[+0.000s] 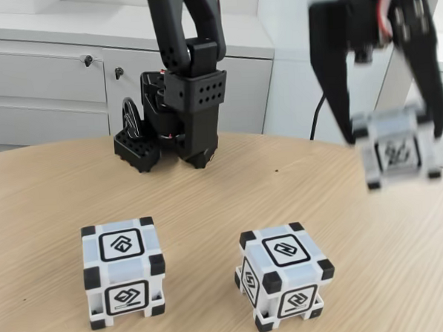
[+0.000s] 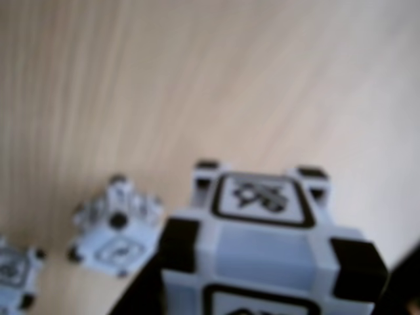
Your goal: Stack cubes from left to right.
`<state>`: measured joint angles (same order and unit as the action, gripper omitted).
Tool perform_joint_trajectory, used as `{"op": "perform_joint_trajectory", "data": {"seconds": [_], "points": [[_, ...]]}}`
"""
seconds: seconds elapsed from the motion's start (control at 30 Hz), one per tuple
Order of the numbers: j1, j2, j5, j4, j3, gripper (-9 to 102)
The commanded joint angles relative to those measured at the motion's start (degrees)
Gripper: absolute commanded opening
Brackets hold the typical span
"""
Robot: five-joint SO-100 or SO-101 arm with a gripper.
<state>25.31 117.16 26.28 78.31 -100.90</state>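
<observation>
Two white cubes with black corner blocks rest on the wooden table in the fixed view, one at the front left [image 1: 124,272] and one at the front middle [image 1: 284,276]. High at the right, my gripper [image 1: 393,136] is shut on a third cube [image 1: 400,148], holding it well above the table; both are blurred by motion. In the wrist view the held cube [image 2: 266,252] looms large at the bottom, a black finger [image 2: 139,296] showing at its left. Far below, the middle cube [image 2: 115,230] and the left cube [image 2: 16,279] look small and blurred.
The arm's black base [image 1: 182,116] stands at the table's back edge in the fixed view, with white cabinets [image 1: 46,78] behind it. Bare wooden tabletop [image 1: 230,188] lies between the base and the two resting cubes.
</observation>
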Motion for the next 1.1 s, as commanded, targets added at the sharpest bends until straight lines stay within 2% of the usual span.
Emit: {"op": "perform_joint_trajectory", "data": {"seconds": [0.0, 0.33, 0.6, 0.8, 1.07], "points": [[-5.2, 8.7, -2.3, -0.5, 1.4, 0], [-30.6, 14.9, -4.7, -0.5, 1.0, 0], [-45.8, 13.7, -6.9, -0.4, -3.0, 0], [-51.3, 13.6, -6.6, -0.6, -11.4, 0], [-51.9, 13.6, -7.2, -1.0, -19.6, 0]]}}
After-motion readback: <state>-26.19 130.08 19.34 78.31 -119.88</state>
